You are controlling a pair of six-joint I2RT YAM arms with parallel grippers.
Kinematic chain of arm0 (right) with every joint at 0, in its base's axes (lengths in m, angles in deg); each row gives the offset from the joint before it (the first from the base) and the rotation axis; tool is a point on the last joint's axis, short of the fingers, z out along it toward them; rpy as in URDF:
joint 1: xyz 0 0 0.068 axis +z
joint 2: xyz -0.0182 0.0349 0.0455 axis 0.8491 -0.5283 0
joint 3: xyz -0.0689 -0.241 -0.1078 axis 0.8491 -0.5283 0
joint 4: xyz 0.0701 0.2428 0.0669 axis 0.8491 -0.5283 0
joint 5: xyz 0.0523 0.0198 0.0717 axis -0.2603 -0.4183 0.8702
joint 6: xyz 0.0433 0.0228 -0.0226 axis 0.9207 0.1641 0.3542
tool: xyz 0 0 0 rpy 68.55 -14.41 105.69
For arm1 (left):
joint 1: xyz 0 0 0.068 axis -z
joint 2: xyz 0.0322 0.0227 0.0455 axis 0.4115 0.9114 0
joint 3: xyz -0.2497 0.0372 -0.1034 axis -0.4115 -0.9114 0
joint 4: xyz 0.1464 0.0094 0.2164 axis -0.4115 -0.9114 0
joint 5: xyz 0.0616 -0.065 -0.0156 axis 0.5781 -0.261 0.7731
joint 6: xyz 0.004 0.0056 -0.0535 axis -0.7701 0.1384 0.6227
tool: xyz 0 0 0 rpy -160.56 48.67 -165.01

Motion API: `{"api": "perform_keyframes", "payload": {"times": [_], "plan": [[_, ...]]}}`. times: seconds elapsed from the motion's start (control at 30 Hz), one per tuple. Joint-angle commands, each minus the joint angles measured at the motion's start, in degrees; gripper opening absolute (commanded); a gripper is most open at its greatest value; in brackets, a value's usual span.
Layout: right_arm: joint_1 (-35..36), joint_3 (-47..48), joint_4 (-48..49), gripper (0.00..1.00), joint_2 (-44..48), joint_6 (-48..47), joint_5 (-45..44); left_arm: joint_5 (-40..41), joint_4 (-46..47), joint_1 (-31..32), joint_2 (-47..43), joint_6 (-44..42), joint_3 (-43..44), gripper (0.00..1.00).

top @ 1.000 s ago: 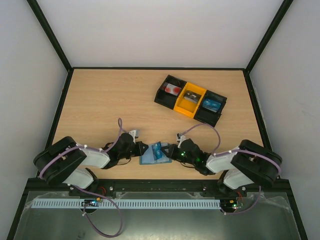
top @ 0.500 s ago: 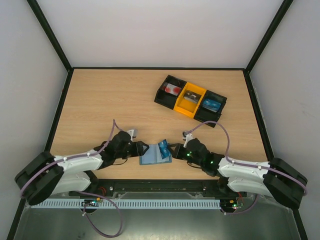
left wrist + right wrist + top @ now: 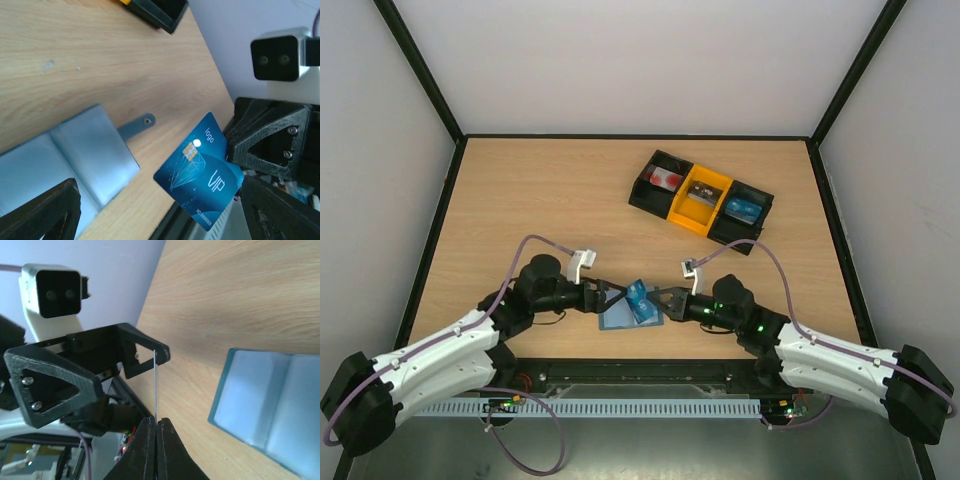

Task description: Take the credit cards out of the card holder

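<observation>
Left wrist view: the closed right jaws pinch the blue card [image 3: 200, 172] by one edge, free of the open card holder [image 3: 75, 155] on the surface [image 3: 100, 60]; the left jaws stand open, empty; better to carry the card away level, with a firm pinch.

The right pincer [image 3: 156, 423] pinches a credit card [image 3: 155, 385] edge-on above the surface [image 3: 240, 290], beside the opened card holder [image 3: 260, 400].
</observation>
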Motion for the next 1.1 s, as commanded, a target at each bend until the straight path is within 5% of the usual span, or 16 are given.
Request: {"api": "perform_keyframes", "payload": {"times": [0.0,0.33,0.63,1.07], "plan": [[-0.27,1.29,2.71,0.02,1.13,0.63,6.93,-9.20,-1.54,-0.50,-0.11,-2.99,2.17,0.87],[-0.29,-0.49,10.42,0.02,-0.33,3.92,10.74,-15.54,4.76,-0.64,2.91,-1.27,0.53,0.61],[-0.24,-0.78,10.61,0.02,-0.70,4.75,8.89,-16.84,9.36,-1.70,3.18,3.13,-1.35,0.03],[0.12,-5.33,18.84,0.51,0.63,13.80,-1.82,-9.65,16.96,-2.83,-1.67,12.64,-4.82,0.03]]}}
